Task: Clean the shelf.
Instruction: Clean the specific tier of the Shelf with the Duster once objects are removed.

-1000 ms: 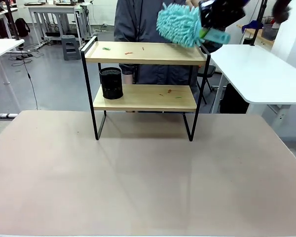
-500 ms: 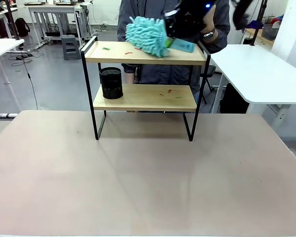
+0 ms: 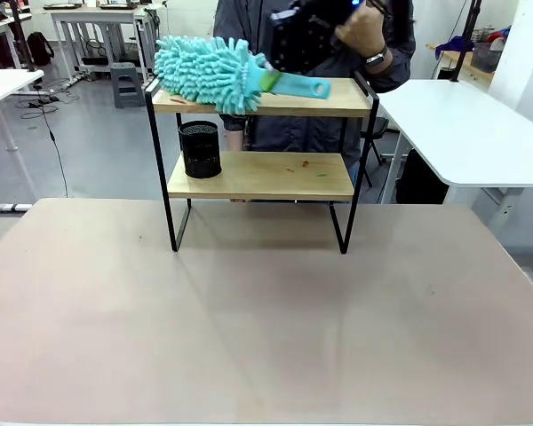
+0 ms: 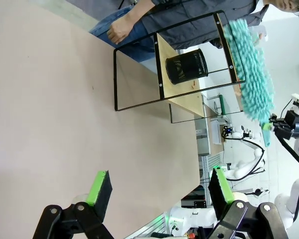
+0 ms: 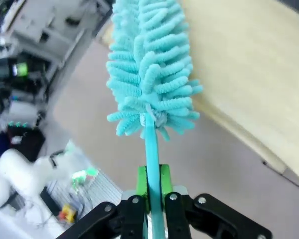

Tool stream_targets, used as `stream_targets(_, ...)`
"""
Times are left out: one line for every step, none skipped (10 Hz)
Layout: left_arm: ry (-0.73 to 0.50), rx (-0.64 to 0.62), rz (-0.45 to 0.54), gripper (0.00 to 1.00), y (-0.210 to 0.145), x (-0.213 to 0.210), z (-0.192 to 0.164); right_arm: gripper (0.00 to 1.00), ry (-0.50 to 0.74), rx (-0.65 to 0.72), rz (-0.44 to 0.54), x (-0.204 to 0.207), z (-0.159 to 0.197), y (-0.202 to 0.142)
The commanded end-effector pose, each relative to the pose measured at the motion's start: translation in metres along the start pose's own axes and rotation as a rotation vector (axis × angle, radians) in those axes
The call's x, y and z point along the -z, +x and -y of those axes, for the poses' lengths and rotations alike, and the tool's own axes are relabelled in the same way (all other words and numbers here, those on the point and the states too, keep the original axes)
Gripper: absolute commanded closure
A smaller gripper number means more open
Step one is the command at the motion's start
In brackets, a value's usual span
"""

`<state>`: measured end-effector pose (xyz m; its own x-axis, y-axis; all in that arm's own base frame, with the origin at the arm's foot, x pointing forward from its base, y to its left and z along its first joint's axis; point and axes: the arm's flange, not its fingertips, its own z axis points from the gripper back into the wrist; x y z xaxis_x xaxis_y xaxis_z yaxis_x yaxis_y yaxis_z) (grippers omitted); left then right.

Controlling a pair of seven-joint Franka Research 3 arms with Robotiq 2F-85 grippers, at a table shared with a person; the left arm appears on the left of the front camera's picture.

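The shelf [image 3: 259, 175] stands at the far side of the table, with two wooden boards in a black frame. My right gripper [image 3: 275, 75] is shut on the handle of a fluffy teal duster [image 3: 209, 71], whose head lies over the left end of the top board. In the right wrist view the fingers [image 5: 142, 185] clamp the handle, with the duster head [image 5: 152, 69] beside the board [image 5: 249, 74]. A few small scraps [image 3: 304, 164] lie on the lower board. My left gripper [image 4: 159, 186] hangs open over the table, far from the shelf [image 4: 189, 94].
A black mesh cup [image 3: 200, 149] stands on the left of the lower board. A person [image 3: 320, 133] stands just behind the shelf, one hand [image 3: 364, 31] close to my right gripper. White tables [image 3: 462, 124] flank the tan tabletop [image 3: 266, 311].
My right gripper has swept the duster leftward along the top board, from its right end to its left end. Most of the scraps once seen on the top board are now covered or gone.
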<state>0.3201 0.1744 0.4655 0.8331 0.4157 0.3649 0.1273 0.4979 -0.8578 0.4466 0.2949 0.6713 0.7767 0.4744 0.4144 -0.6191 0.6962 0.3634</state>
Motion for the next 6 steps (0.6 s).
stream_targets(-0.017,0.018,0.015,0.0,0.0,0.002,0.0,0.88,0.067,-0.135,-0.138,-0.044,0.015,-0.033)
stream_targets(-0.017,0.018,0.015,0.0,0.0,0.002,0.0,0.88,0.147,-0.203,-0.22,-0.069,0.017,-0.054)
stream_targets(-0.017,0.018,0.015,0.0,0.0,0.002,0.0,0.88,0.279,-0.283,-0.245,-0.095,0.018,-0.079)
stream_targets(-0.017,0.018,0.015,0.0,0.0,0.002,0.0,0.88,0.345,-0.285,-0.21,-0.114,0.024,-0.097)
stream_targets(-0.017,0.018,0.015,0.0,0.0,0.002,0.0,0.88,0.371,-0.252,-0.134,-0.128,0.036,-0.111)
stream_targets(-0.017,0.018,0.015,0.0,0.0,0.002,0.0,0.88,0.4,-0.221,-0.072,-0.139,0.05,-0.124)
